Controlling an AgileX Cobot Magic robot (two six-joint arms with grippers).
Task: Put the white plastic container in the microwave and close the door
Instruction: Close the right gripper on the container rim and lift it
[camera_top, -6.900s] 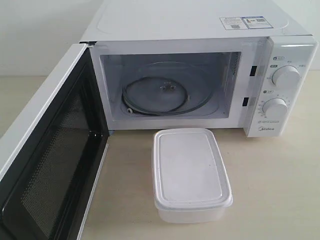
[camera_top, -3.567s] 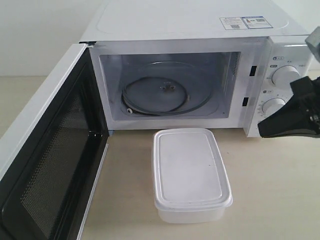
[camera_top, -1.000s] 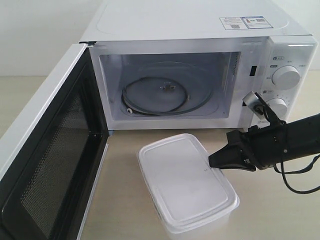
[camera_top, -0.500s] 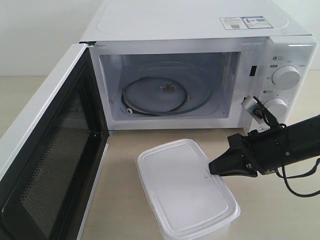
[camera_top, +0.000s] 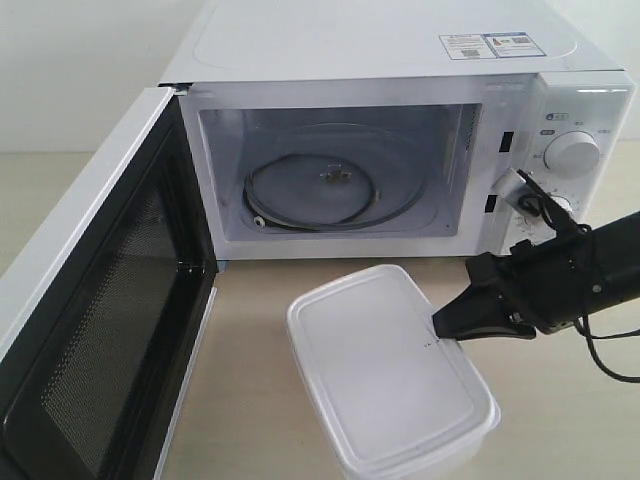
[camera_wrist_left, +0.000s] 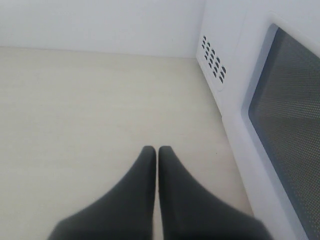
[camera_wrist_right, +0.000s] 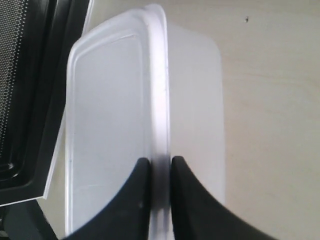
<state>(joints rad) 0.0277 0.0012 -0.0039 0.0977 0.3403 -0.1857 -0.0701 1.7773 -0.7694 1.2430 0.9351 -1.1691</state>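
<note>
The white plastic container (camera_top: 385, 380) is sitting nearer the worktop's (camera_top: 250, 390) front edge now. The exterior view and the right wrist view are showing the right gripper (camera_wrist_right: 156, 167) clamping its rim.

Jaws of right gripper (camera_top: 438, 330) clamped on white plastic container (camera_top: 385, 370) rim; left gripper (camera_wrist_left: 157, 149) jaws pressed together.

Right gripper (camera_top: 437, 330): matte black, tapered wedge fingers (camera_top: 478, 316); thin black cable (camera_top: 603, 366) behind, small silver fitting (camera_top: 513, 186) above. Left gripper (camera_wrist_left: 157, 148): likewise black, pointed.
</note>
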